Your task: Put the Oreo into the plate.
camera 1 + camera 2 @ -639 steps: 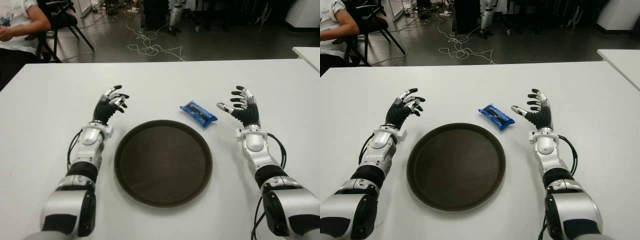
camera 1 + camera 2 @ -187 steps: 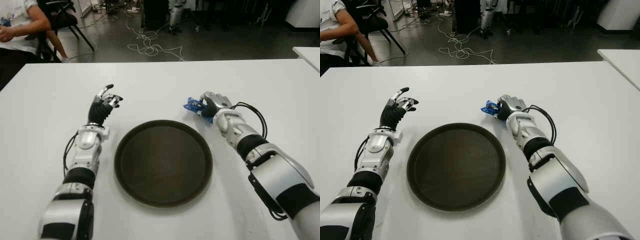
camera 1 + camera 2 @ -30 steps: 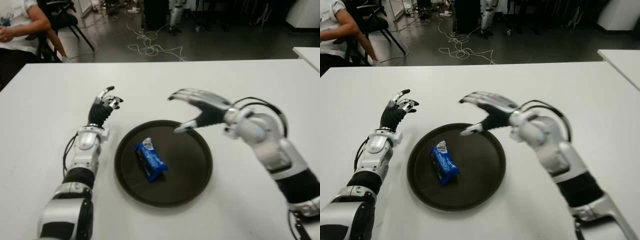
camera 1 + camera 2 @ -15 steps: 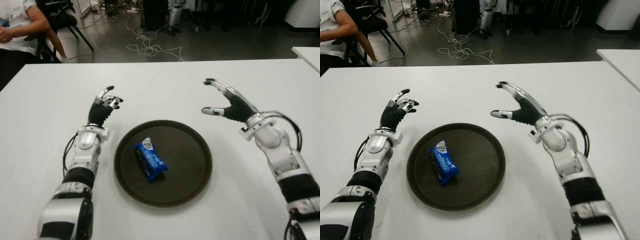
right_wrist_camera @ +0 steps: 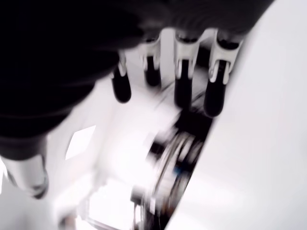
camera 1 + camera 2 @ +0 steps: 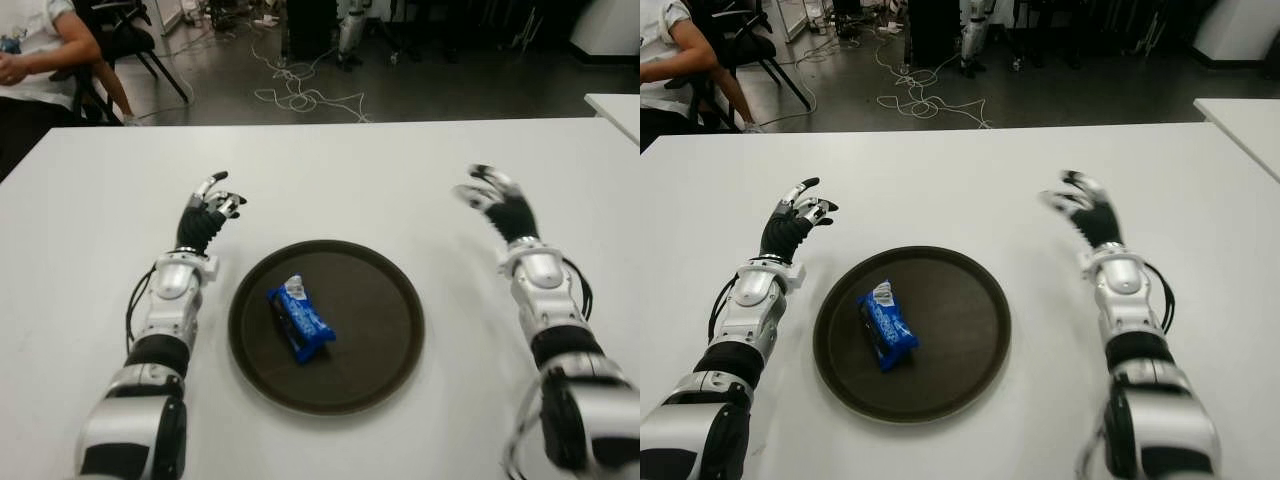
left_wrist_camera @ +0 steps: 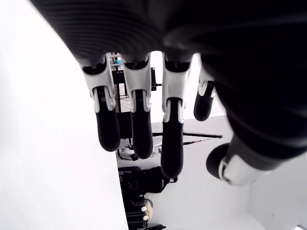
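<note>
Oreo (image 6: 300, 321), a blue packet, lies inside the plate (image 6: 385, 355), left of its centre, clear of the rim. Placement looks complete; the step in hand, as I judge it, is retreat. To do it well: keep the right arm high and well outside the rim so nothing nudges the plate.

Right hand (image 6: 497, 201) is right of the plate over the table (image 6: 330, 170), fingers (image 5: 182, 84) extended and loosely spread, holding nothing; it is blurred, so whether it touches the table is unclear. Left hand (image 6: 206, 214) shows left of the plate, fingers (image 7: 136, 122) relaxed, empty.
</note>
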`<state>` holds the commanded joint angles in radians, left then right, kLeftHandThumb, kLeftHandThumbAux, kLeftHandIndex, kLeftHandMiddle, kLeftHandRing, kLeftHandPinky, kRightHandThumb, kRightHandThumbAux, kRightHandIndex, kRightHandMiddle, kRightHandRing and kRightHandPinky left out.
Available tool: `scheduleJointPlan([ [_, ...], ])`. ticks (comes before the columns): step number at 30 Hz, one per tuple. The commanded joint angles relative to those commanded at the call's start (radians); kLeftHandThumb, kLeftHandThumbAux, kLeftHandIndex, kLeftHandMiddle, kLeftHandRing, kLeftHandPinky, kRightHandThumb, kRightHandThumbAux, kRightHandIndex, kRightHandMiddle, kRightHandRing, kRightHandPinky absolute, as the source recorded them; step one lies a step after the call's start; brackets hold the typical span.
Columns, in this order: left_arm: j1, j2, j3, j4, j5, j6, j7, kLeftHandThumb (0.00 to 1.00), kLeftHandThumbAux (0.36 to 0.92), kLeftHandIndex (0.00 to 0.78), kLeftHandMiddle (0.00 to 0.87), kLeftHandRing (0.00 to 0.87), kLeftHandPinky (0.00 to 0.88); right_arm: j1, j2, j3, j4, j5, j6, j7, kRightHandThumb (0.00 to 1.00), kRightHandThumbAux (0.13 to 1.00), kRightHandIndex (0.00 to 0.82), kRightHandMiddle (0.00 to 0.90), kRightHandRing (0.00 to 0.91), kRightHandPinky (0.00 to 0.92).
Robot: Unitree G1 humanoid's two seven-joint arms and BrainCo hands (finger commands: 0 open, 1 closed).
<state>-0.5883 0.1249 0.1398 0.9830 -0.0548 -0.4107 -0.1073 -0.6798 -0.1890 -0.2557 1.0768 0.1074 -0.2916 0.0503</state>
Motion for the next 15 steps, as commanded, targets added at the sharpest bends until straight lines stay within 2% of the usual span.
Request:
scheduleJointPlan([
  [4,0.001,0.001,0.000,0.002,0.000,-0.002,-0.001,0.939,0.626,0.160,0.464,0.297,0.338,0.015,0.022,0.020,-0.012,-0.017,-0.045,-0.028,0.001,0.604,0.160,0.237,0.257,0.285],
  [15,0.003,0.006,0.000,0.003,0.001,-0.006,-0.004,0.938,0.627,0.169,0.463,0.290,0.335,-0.009,0.004,0.045,0.052,-0.044,-0.059,-0.045,0.013,0.658,0.157,0.238,0.258,0.284],
])
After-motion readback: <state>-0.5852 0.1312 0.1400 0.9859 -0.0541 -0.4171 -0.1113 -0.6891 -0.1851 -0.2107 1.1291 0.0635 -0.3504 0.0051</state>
